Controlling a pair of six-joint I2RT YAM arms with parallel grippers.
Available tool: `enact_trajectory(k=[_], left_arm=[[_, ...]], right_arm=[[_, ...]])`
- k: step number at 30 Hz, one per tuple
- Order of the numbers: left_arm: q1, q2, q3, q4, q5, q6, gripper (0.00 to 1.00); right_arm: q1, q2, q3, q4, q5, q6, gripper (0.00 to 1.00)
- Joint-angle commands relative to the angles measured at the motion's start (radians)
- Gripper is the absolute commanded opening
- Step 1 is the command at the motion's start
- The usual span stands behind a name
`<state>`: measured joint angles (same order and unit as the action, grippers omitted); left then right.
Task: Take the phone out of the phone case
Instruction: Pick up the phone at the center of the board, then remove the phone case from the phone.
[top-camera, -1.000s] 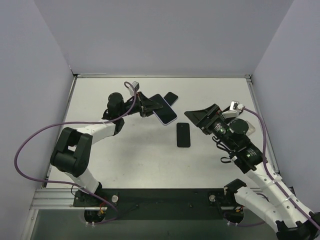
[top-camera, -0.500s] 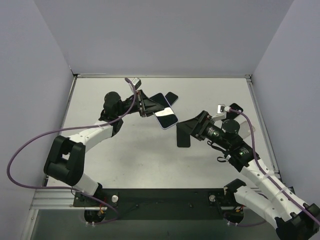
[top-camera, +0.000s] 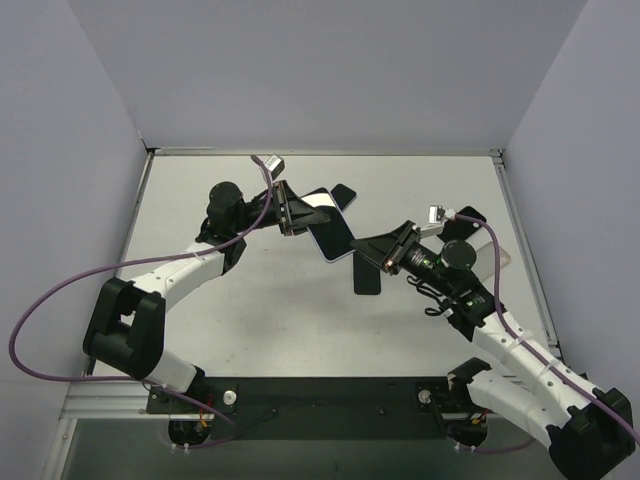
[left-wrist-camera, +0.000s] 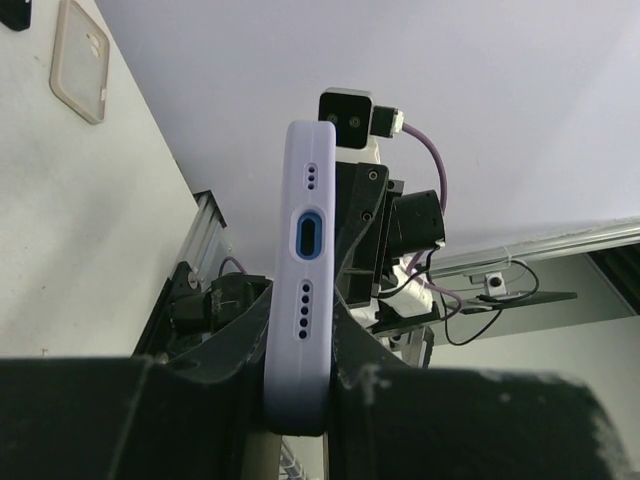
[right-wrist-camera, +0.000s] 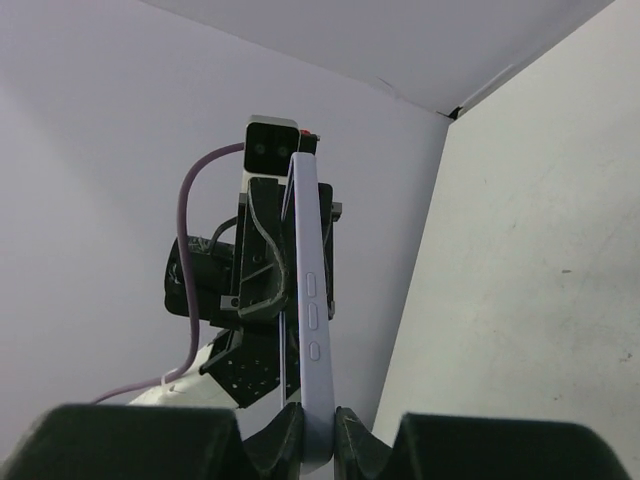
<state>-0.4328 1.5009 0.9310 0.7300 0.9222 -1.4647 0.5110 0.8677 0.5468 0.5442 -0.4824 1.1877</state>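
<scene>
A phone in a lavender phone case (top-camera: 328, 232) hangs tilted above the table, held between both arms. My left gripper (top-camera: 293, 212) is shut on its far end; in the left wrist view the case's port edge (left-wrist-camera: 308, 250) stands upright between the fingers of that gripper (left-wrist-camera: 300, 345). My right gripper (top-camera: 363, 252) is shut on the opposite end. In the right wrist view the case's button side (right-wrist-camera: 312, 290) rises straight out of the pinched right gripper (right-wrist-camera: 318, 428). The phone's dark face shows plainly in the top view.
A black phone (top-camera: 366, 280) lies flat on the table just below my right gripper. Another dark slab (top-camera: 344, 192) lies behind the held phone. A clear beige case (top-camera: 498, 252) rests near the right edge, also seen in the left wrist view as the beige case (left-wrist-camera: 80, 60).
My right arm has swung left to the held phone and its jaws have shut on the case's end. My left arm has shifted slightly, tilting the phone.
</scene>
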Motion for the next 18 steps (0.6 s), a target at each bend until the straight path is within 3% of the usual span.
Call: enact_trajectory(k=[1, 4, 18], left_arm=[[-0.003, -0.057, 0.058, 0.051, 0.001, 0.003, 0.0], [-0.003, -0.048, 0.057, 0.052, -0.006, 0.004, 0.0], [-0.009, -0.047, 0.045, 0.103, -0.02, -0.032, 0.0]], right_arm=[[-0.002, 0.004, -0.044, 0.186, -0.019, 0.091, 0.06], [0.001, 0.008, -0.065, 0.244, -0.01, 0.141, 0.0], [0.006, 0.094, -0.044, 0.332, -0.022, 0.213, 0.02]])
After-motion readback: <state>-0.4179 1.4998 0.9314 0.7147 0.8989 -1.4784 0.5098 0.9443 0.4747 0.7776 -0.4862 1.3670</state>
